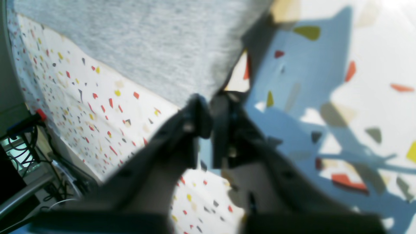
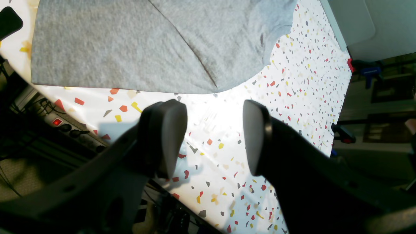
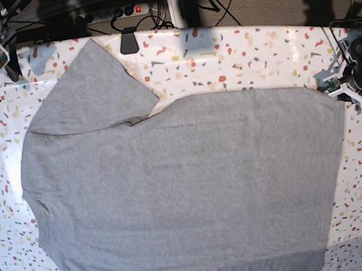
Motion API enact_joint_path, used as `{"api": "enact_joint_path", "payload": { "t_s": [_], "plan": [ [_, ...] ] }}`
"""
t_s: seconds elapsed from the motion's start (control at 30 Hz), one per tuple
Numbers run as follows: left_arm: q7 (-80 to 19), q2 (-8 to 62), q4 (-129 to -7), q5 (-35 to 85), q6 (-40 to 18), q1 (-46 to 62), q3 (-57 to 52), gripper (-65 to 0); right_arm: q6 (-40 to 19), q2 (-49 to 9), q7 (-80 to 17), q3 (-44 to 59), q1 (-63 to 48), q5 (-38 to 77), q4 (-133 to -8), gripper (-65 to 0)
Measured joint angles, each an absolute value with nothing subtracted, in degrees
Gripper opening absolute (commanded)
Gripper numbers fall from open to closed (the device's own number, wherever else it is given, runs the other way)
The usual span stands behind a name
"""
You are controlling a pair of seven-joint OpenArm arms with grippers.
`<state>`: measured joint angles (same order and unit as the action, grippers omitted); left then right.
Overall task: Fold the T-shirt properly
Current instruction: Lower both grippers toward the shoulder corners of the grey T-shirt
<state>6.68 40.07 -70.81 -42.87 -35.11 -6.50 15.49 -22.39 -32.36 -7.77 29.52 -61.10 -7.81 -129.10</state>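
Left wrist view: my left gripper (image 1: 210, 112) is nearly closed at a corner of the large heather-grey cotton T-shirt (image 1: 146, 42), 2 dark fingers almost together with cloth just by the tips. The corner lies on the white speckled terrazzo tabletop (image 1: 97, 107), probably to be raised so the hem can be carried over for a fold. View is blurry.

Right wrist view: my right gripper (image 2: 214, 139) is spread wide, holding nothing, hovering over bare tabletop just beside the shirt's edge near a sleeve seam. I judge it is parked there ready to take that edge.

Base view: the shirt lies flat, plain side up, across most of the table, 1 sleeve spread toward the far edge. Left gripper sits at the hem corner on the view's right; right gripper is at the far corner on the view's left, apart from the cloth. Folding barely begun.
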Motion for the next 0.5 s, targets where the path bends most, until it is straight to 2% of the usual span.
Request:
{"api": "enact_joint_path", "payload": {
  "t_s": [0.1, 0.27, 0.5],
  "plan": [
    [8.49, 39.99, -70.81, -42.57, -34.94, -6.13, 15.49, -65.0, -24.75, -32.49, -7.66, 29.52, -61.10, -10.55, -129.10, -33.2],
    [8.99, 40.01, -70.81, -42.59, -34.87, -5.56, 15.49, -65.0, -24.64, -35.27, -7.53, 28.32, -61.10, -12.08, -129.10, -33.2],
    [7.51, 39.99, -70.87, -41.65, -34.87, -5.54, 15.49, -65.0, -24.58, -38.52, -9.28, 17.61, -57.91, -23.66, -128.49, -33.2]
  ]
}}
